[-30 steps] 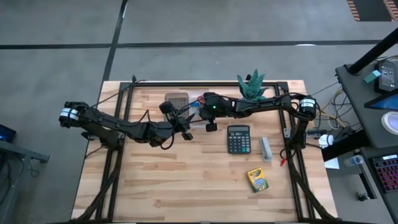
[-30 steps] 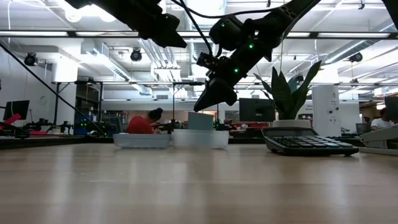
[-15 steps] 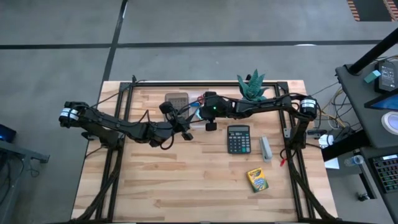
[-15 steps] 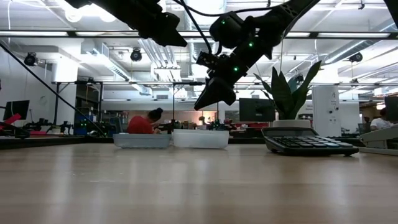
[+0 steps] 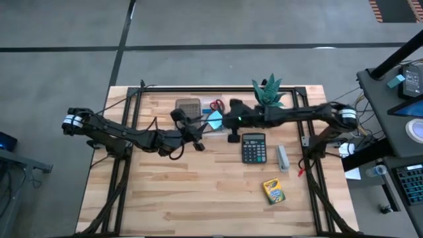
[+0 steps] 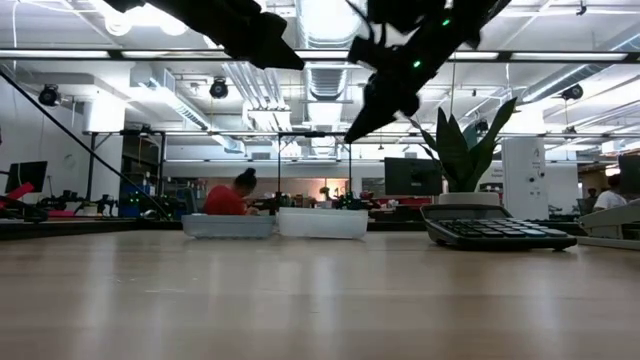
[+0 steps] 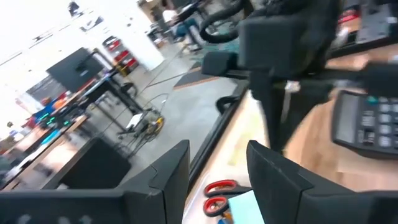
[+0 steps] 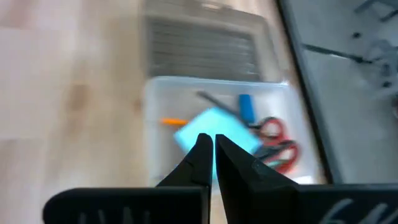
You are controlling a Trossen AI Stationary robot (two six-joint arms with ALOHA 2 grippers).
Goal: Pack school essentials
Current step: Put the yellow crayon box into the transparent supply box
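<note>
Right gripper has fingers pressed together, holding nothing, hanging above the clear bin near the worktop's far edge. The bin already holds the light-blue sticky pad, red-handled scissors, a blue eraser and an orange pencil. Left gripper is spread, empty, just beside the bin.

The crayon box lies well apart, toward the near right corner, past the calculator and the grey stapler-like item. My read: that's the next pick. Lift clear of the bin wall first, open before descending, grip across the box's narrow sides.
</note>
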